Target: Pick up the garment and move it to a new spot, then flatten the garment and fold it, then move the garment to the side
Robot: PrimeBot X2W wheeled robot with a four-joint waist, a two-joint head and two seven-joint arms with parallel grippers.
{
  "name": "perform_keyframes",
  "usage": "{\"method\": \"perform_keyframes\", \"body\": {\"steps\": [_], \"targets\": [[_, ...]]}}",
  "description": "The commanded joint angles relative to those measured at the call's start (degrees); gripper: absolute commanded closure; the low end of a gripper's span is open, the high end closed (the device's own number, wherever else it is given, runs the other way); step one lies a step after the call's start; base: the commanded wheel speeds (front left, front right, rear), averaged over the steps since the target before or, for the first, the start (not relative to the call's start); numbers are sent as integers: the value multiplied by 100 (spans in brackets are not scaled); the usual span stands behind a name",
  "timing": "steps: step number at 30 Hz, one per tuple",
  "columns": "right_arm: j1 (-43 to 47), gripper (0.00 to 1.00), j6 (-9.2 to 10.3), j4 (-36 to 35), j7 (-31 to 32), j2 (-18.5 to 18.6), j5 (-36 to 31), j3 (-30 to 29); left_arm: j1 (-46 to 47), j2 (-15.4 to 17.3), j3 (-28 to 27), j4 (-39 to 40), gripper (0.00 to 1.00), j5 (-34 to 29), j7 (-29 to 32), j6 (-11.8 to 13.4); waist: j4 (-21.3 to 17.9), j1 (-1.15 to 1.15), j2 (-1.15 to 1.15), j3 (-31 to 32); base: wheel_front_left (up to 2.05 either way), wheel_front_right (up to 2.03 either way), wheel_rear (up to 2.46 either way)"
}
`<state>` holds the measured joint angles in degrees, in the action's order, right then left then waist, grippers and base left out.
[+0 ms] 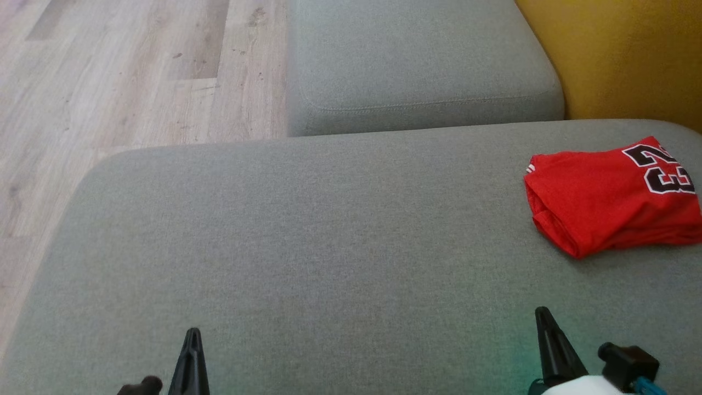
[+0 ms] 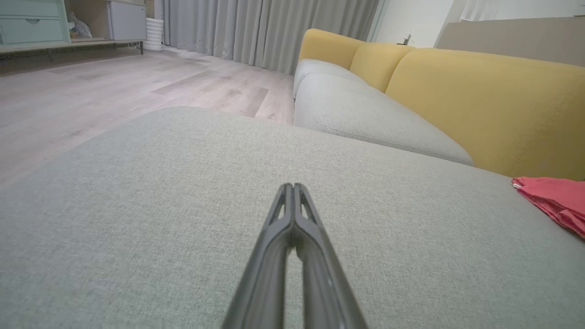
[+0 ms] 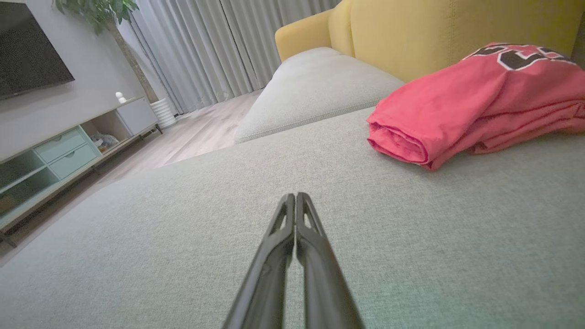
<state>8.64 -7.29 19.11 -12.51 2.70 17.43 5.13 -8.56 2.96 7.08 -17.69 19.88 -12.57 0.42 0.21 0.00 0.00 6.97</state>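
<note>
**Operator:** What does the head view give me?

**Spotter:** Your garment (image 1: 609,197), a red jersey folded into a bundle with a black-and-white 23 on top, lies at the far right of the grey sofa seat (image 1: 329,230), near the yellow backrest (image 1: 625,55). Your left fingers (image 1: 192,356) rise at the lower left and your right fingers (image 1: 551,345) at the lower right. Each pair is pressed together into one dark point and grips nothing. The right pair is the nearer to the garment, yet well apart from it. A second cushion (image 1: 417,60) sits beyond the seat, with wooden floor (image 1: 109,82) to the left.

**Operator:** And the left wrist?

**Spotter:** You look along the left fingers (image 2: 269,265), tips touching, over bare grey fabric. A red corner of the garment (image 2: 555,201) shows at the right edge, below the backrest. Grey curtains (image 2: 256,27) and a pale green cabinet (image 2: 32,23) stand across the floor.

**Operator:** Right wrist?

**Spotter:** Your right fingers (image 3: 269,269) meet tip to tip, empty, over the seat. The garment (image 3: 475,105) lies ahead and to the right in that view, its rolled fold facing you and the number on its upper side. You cannot tell whether it touches the backrest behind it. A dark television (image 3: 27,45) hangs on the wall at the left.
</note>
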Motion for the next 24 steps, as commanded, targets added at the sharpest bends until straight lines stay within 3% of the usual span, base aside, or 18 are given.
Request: {"method": "perform_keyframes", "body": {"steps": [1,24], "targets": [[-350,100,-2,-219,27,33,190,-40,307,-2,-127,207,100,170,38,-44,0,0,0,-10,0,0,0],[-572,100,-6,-277,360,65,1676,-216,533,-3,-366,244,100,1573,403,-192,-4,0,0,-150,0,0,0]]}}
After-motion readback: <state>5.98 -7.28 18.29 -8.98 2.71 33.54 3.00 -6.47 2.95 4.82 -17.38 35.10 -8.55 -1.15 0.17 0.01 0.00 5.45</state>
